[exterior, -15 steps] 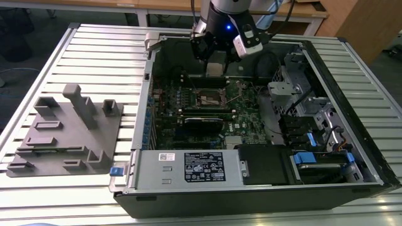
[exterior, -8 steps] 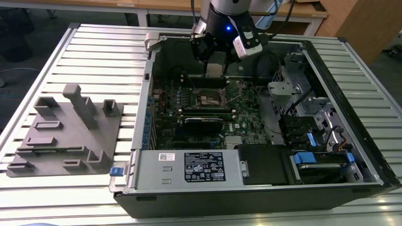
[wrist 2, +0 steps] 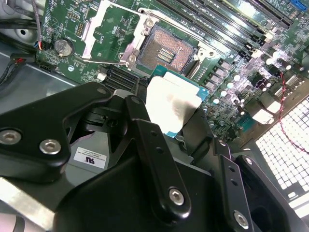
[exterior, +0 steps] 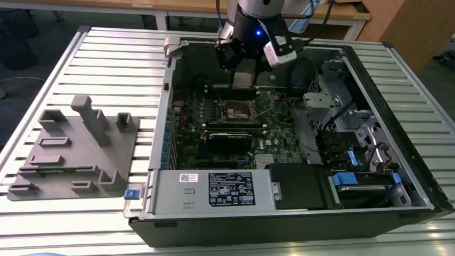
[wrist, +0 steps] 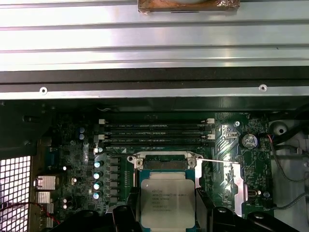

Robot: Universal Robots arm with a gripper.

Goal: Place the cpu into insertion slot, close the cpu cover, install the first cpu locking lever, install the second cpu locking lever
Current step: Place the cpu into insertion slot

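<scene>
My gripper (exterior: 242,80) is shut on the cpu (wrist: 167,200), a flat square chip with a dull silver top, and holds it by two opposite edges. In the exterior view the chip hangs above the motherboard, just behind the insertion slot (exterior: 238,112). In the second wrist view the slot (wrist 2: 166,50) lies bare just beyond the chip (wrist 2: 171,104), its dark contact field showing. The cpu cover (wrist: 235,186) stands swung open beside the slot. A thin wire lever (wrist: 217,161) sticks out from the slot's rim.
The open computer case (exterior: 398,80) lies on a slatted metal table (exterior: 114,58). Long black memory slots (wrist: 157,130) run beside the socket. A grey moulded fixture (exterior: 71,149) sits at the exterior view's left. Drive bays and cables fill the case's right side.
</scene>
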